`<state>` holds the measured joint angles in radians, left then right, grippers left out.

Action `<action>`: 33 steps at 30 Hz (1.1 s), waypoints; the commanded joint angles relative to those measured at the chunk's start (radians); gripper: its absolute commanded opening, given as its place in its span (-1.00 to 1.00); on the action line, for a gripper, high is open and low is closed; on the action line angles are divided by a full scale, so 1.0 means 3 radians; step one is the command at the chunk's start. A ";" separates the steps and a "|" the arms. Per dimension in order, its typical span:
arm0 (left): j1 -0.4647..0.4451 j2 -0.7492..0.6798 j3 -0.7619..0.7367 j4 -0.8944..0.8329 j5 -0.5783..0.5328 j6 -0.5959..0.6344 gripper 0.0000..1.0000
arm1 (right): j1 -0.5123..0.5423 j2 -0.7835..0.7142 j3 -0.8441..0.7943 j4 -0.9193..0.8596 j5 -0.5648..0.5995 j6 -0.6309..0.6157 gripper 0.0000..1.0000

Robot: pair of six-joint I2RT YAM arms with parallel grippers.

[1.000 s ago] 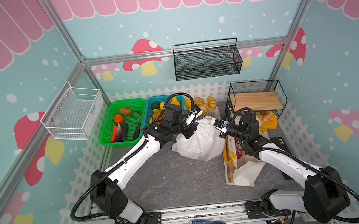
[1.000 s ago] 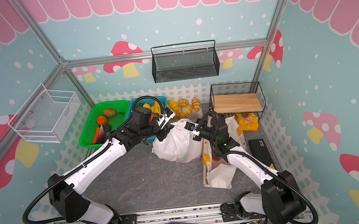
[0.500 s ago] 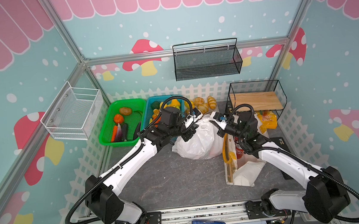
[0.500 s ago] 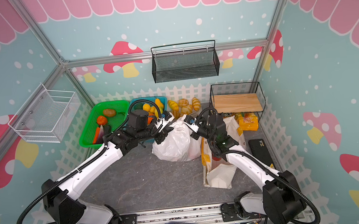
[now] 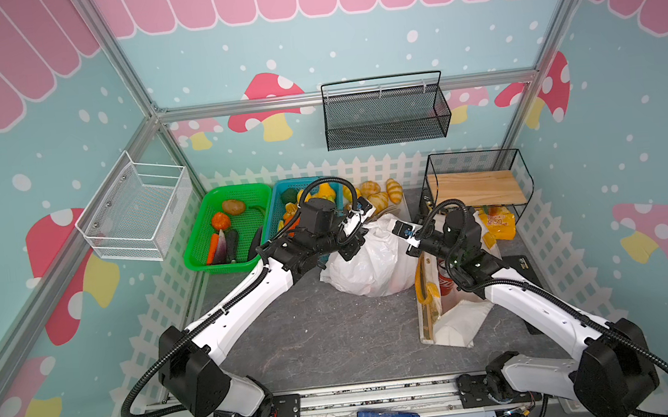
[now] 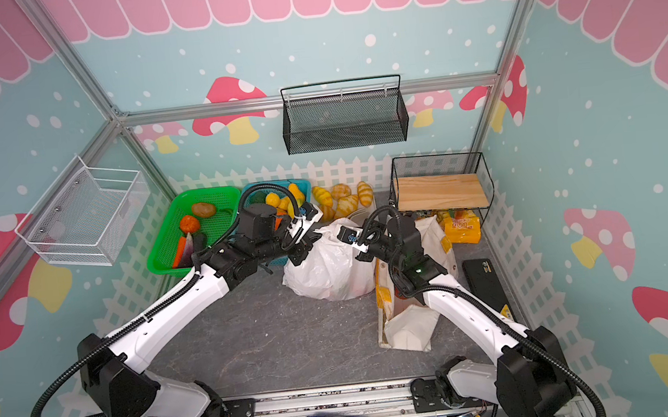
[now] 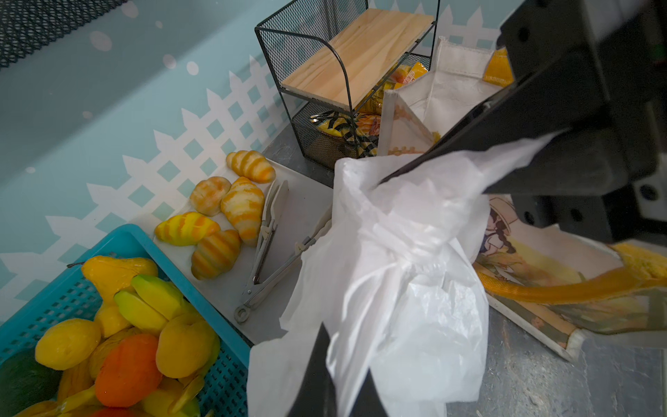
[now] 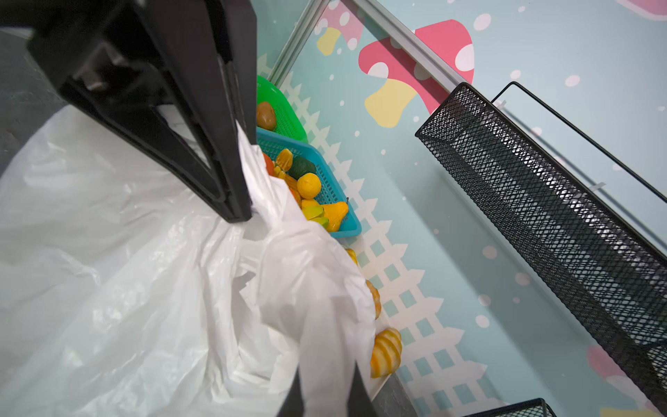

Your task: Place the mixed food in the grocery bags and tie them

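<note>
The thin white plastic grocery bag (image 5: 371,264) (image 6: 330,272) stands bulging in the middle of the table, and its contents are hidden. Its two handles cross in a tight twist (image 7: 408,249) above it. My left gripper (image 5: 361,225) (image 6: 310,230) (image 7: 339,382) is shut on one handle strip. My right gripper (image 5: 400,232) (image 6: 348,239) (image 8: 325,393) is shut on the other, close beside it. The stiff white tote (image 5: 447,319) (image 6: 406,328) with yellow handles lies on its side under my right arm. A red soda can (image 5: 447,284) shows in its mouth.
Along the back stand a green basket (image 5: 201,239) of vegetables, a blue basket (image 5: 281,193) of yellow fruit, and a white tray with croissants (image 5: 381,196) and tongs (image 7: 263,249). A black wire shelf (image 5: 476,187) stands at the back right, with yellow packets (image 5: 499,225) beneath.
Both grippers keep their hold on the handles. The left gripper has barely moved, and the handles look much the same above the bag.
</note>
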<state>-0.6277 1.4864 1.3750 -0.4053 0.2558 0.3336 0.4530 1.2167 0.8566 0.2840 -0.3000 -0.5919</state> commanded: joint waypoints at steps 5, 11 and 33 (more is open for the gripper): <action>0.0050 -0.0075 -0.0058 0.0081 0.0303 -0.0403 -1.00 | 0.0132 0.0112 -0.0131 0.0283 0.0790 -0.0047 -1.00; 0.0027 -0.0042 -0.0119 0.0173 0.0203 -0.0649 -1.00 | 0.0215 0.0073 -0.0323 0.0723 0.0826 0.0352 -1.00; -0.0072 0.0313 0.0262 -0.0261 -0.0003 -0.0195 0.10 | 0.0271 -0.0111 -0.0712 0.1139 0.0747 0.0319 -1.00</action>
<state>-0.6487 1.5360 1.3933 -0.4023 0.2363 0.1890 0.5320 1.2026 0.6548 0.5858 -0.0521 -0.4706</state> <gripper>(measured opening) 0.540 0.055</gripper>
